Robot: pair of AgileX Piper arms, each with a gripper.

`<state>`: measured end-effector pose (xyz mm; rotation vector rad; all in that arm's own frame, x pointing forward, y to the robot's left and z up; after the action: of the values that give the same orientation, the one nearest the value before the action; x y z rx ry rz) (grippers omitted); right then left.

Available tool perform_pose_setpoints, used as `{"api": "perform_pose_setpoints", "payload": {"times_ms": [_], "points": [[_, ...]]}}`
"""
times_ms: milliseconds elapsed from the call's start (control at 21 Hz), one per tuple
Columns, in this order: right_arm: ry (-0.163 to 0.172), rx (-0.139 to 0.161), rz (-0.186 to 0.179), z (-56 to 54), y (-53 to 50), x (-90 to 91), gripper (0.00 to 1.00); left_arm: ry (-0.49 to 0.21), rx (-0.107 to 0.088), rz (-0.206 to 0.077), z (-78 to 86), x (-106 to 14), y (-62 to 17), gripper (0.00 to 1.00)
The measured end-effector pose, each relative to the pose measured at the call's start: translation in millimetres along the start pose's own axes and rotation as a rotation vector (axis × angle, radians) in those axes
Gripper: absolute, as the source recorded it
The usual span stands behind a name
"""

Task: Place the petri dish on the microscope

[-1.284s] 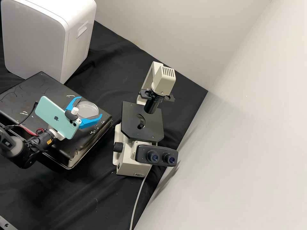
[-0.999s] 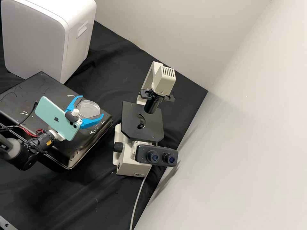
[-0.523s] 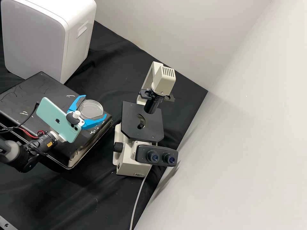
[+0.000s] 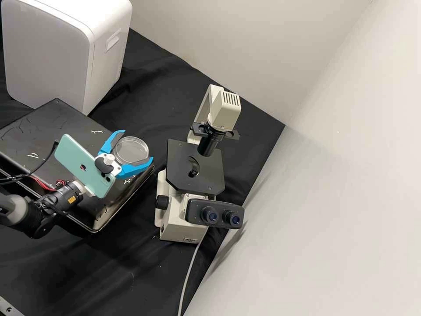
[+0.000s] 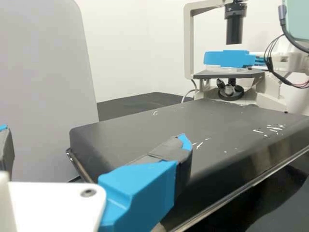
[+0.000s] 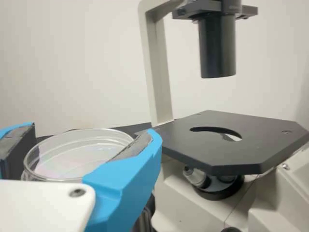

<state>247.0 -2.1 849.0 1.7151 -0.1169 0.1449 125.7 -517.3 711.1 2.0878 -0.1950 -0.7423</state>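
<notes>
White boxy appliance (image 4: 61,48) and one scuffed flat black case (image 4: 39,131) sat left of the microscope (image 4: 180,228). A dark tube (image 6: 217,43) hung over its flat black stage (image 6: 251,150). One round clear petri dish (image 6: 72,154) was clamped in the right gripper (image 4: 133,149), over the case corner and apart from the stage. The left gripper (image 5: 91,145) had its fingers spread apart. Two eyepieces (image 4: 212,215).

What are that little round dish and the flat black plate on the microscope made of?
The petri dish looks like clear, glossy plastic or glass: you see straight through its thin wall; which of the two is unclear. The microscope stage is probably metal with a matte black coating: flat, crisp-edged, barely reflecting.
</notes>
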Motion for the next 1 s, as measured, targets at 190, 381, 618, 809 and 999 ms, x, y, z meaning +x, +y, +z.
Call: {"api": "perform_pose_setpoints", "payload": {"times_ms": [190, 381, 618, 809, 999], "points": [[-0.022, 0.015, 0.032, 8.7, 7.8, 11.6, 0.0, 0.0, 0.0, 0.0, 0.0, 0.0, 0.0, 1.0], [-0.042, 0.016, 0.049, 18.3, 12.1, 24.5, 0.0, -0.006, 0.0, -0.001, 1.1, -0.2, -0.2, 1.0], [-0.058, 0.017, 0.046, 27.9, 10.6, 38.3, 0.0, -0.009, 0.007, -0.017, 1.8, 0.6, -3.3, 1.0], [-0.062, 0.015, 0.06, 34.1, 13.5, 49.1, 0.0, -0.008, 0.014, -0.019, 1.7, 0.8, -3.8, 1.0], [-0.063, 0.008, 0.077, 40.6, 17.3, 59.8, 0.0, -0.011, 0.014, -0.023, 2.4, 0.8, -4.5, 1.0]]}}
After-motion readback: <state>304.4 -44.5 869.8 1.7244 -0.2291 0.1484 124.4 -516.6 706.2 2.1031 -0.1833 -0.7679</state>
